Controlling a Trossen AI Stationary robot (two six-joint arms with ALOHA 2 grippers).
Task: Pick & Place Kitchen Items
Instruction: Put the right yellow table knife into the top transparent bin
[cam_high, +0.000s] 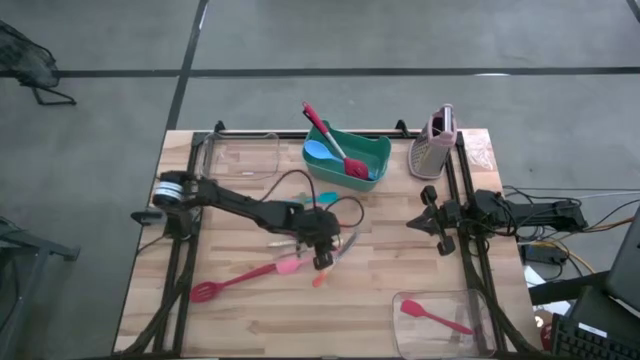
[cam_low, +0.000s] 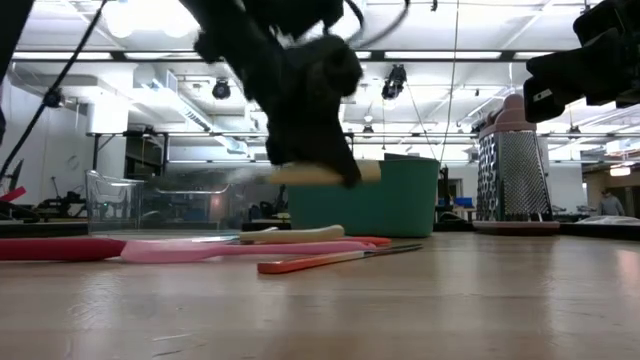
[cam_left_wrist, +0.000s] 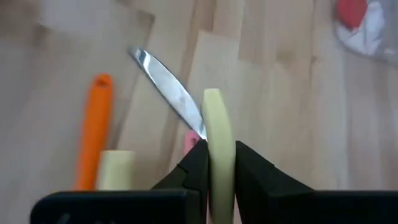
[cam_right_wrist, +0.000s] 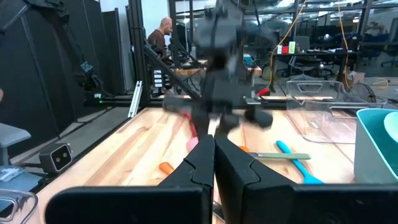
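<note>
My left gripper (cam_high: 322, 256) hangs over the table's middle, shut on a pale-yellow-handled utensil (cam_low: 335, 173) held a little above the wood. Under it lie a second pale-yellow-handled piece (cam_low: 292, 235), a pink spatula (cam_high: 287, 265), an orange-handled knife (cam_left_wrist: 93, 134) and a red slotted spatula (cam_high: 215, 286). A teal utensil (cam_high: 326, 198) lies farther back. My right gripper (cam_high: 425, 212) is shut and empty at the table's right side, raised above the wood. My left gripper pinches the pale yellow handle (cam_left_wrist: 217, 124) between its two fingers, which come from above, pointing down, and lie across it. One end of the handle (cam_left_wrist: 213, 96) sticks out past the fingers. The handle hangs about level, clear of the table.
A green bin (cam_high: 372, 150) at the far middle holds a red spatula (cam_high: 335, 148) and a blue spoon (cam_high: 318, 152). A pink-grey grater (cam_high: 436, 145) stands right of it. One clear tub (cam_high: 240, 155) stands far left, another (cam_high: 470, 300) near right with a red spatula (cam_high: 432, 315).
</note>
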